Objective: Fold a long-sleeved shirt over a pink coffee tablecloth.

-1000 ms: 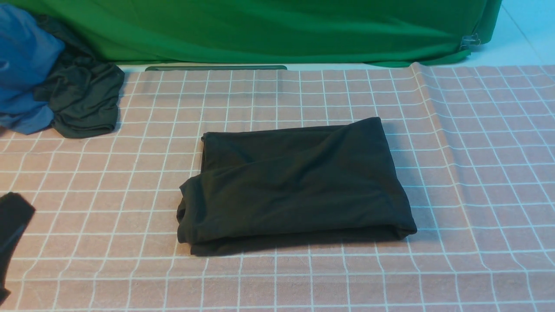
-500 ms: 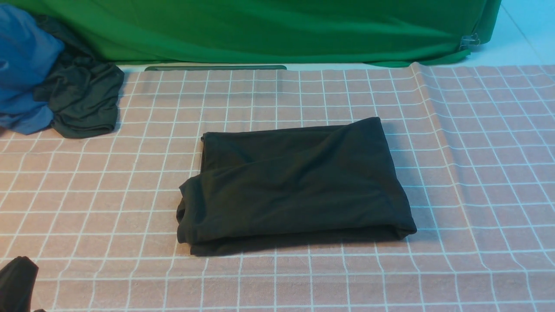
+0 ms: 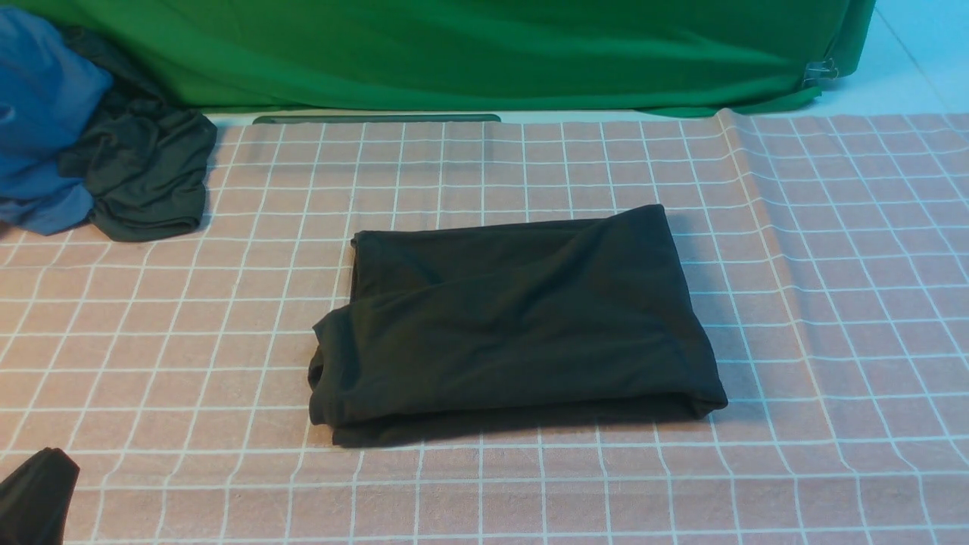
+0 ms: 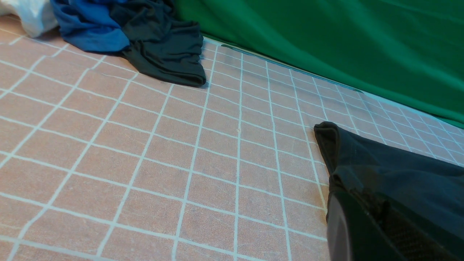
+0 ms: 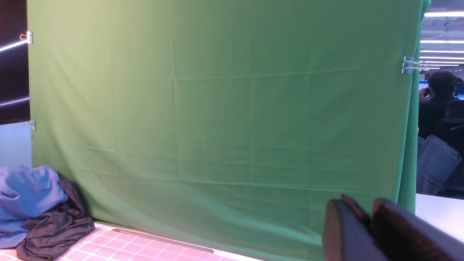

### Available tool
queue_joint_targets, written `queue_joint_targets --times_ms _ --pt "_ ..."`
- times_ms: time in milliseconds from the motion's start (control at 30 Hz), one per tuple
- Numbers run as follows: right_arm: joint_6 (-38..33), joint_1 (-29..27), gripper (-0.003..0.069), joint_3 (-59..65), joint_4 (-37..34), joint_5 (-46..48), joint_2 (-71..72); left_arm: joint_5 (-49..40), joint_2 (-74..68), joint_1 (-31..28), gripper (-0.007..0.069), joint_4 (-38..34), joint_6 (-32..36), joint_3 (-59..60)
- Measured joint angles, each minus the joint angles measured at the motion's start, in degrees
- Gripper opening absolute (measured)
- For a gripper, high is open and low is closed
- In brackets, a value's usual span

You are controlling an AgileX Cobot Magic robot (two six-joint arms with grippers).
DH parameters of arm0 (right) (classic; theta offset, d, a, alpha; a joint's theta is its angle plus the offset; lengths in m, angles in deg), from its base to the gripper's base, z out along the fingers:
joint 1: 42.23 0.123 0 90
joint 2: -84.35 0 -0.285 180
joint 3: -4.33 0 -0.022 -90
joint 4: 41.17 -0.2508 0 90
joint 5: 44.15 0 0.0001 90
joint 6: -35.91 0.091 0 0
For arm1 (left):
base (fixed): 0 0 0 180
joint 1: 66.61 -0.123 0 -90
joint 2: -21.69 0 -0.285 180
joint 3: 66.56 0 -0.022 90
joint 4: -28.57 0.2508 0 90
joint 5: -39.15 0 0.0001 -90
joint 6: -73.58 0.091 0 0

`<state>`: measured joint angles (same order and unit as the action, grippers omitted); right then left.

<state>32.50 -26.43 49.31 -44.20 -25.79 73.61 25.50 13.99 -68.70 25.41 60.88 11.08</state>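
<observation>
The long-sleeved shirt (image 3: 515, 318) lies folded into a black rectangle in the middle of the pink coffee tablecloth (image 3: 833, 265); no print shows. My left gripper (image 3: 38, 484) is a dark shape at the front left corner, well clear of the shirt. In the left wrist view its fingers (image 4: 362, 217) lie pressed together and empty, with the shirt's folded edge (image 4: 398, 163) beyond them. The right gripper (image 5: 362, 206) is out of the front view. It is raised facing the backdrop, its fingers slightly parted with nothing between them.
A heap of blue and dark clothes (image 3: 91, 151) sits at the far left of the cloth, also in the wrist views (image 4: 145, 36) (image 5: 36, 210). The green backdrop (image 3: 484, 53) hangs along the table's far edge. A person (image 5: 438, 105) sits beyond its right side.
My left gripper has drawn back from the left edge to the front left corner of the front view. The shirt has not moved.
</observation>
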Motion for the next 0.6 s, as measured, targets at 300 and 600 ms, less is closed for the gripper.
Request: queue_joint_targets --times_ms 300,600 --pt "0.0 0.0 0.018 0.0 0.0 0.0 0.0 0.0 0.0 0.0 0.0014 0.19 0.0 0.0" --pt "-1.21 0.0 0.0196 0.0 0.68 0.0 0.0 0.0 0.0 0.0 0.0014 0.22 0.6 0.0"
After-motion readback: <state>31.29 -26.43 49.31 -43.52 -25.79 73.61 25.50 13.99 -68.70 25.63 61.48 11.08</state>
